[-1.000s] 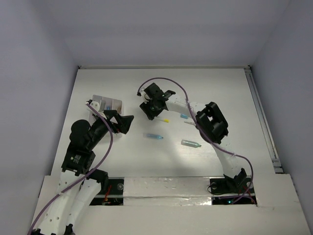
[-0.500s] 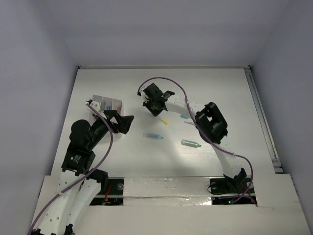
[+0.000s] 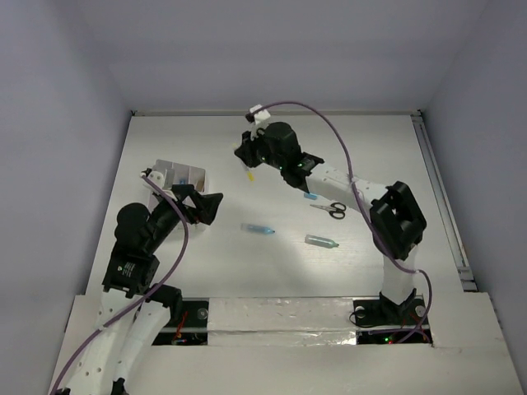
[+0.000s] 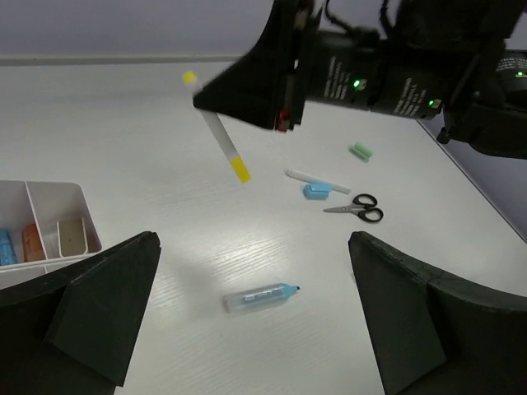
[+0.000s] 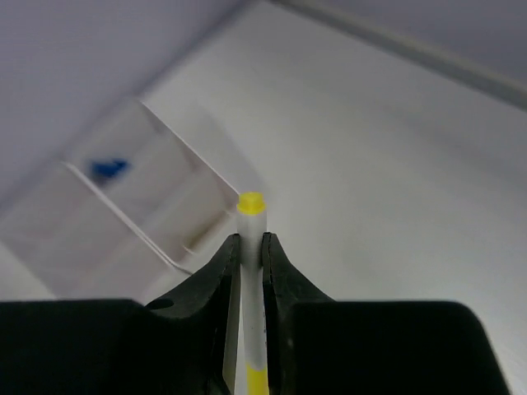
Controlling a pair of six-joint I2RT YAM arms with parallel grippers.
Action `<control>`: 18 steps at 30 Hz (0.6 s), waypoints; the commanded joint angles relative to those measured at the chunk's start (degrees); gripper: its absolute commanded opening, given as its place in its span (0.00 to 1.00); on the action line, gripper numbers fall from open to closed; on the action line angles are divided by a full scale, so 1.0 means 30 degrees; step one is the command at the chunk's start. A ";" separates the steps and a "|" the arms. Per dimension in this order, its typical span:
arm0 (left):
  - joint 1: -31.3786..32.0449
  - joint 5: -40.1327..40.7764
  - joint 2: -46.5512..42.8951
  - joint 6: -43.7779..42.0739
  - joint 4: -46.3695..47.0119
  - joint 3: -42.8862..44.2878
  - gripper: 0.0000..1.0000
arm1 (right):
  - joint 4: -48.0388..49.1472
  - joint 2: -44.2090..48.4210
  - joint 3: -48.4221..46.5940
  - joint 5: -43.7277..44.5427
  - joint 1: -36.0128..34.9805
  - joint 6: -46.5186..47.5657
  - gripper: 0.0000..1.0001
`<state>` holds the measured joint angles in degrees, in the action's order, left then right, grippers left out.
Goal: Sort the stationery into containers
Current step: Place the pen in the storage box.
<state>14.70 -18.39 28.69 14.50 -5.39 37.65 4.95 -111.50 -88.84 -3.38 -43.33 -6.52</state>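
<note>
My right gripper (image 3: 249,167) is shut on a thin white pen (image 5: 251,234) with yellow ends, held in the air right of the container (image 3: 177,174). In the left wrist view the pen (image 4: 219,141) hangs slanted below the right gripper. The container (image 4: 51,216) is a white divided box holding a blue piece, an orange piece and a tan block (image 4: 72,234). My left gripper (image 3: 206,206) stands open and empty just right of the box's near end. A clear marker with a blue tip (image 4: 259,296) lies on the table past its fingers (image 4: 115,304).
On the table lie small black-handled scissors (image 3: 329,209), a teal capsule (image 3: 321,241), a small blue piece (image 3: 310,197) and a white pen (image 4: 313,177). The container's wall (image 5: 185,177) is just beyond the right gripper's tips. A rail (image 3: 440,197) runs along the right edge.
The right gripper closed on the yellow-ended pen, lifted it off the table and carried it back and left toward the container. The left arm has barely moved.
</note>
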 commanded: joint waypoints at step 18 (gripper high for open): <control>0.0052 0.2263 -0.2678 -0.0703 0.1122 0.1337 0.99 | 1.6896 -0.9001 -0.8939 -0.6669 -0.3688 -1.2825 0.03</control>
<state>14.66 -13.21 21.06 13.26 -4.27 40.25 50.28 -138.26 -110.08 -23.77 -52.90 -43.86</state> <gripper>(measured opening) 0.989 0.170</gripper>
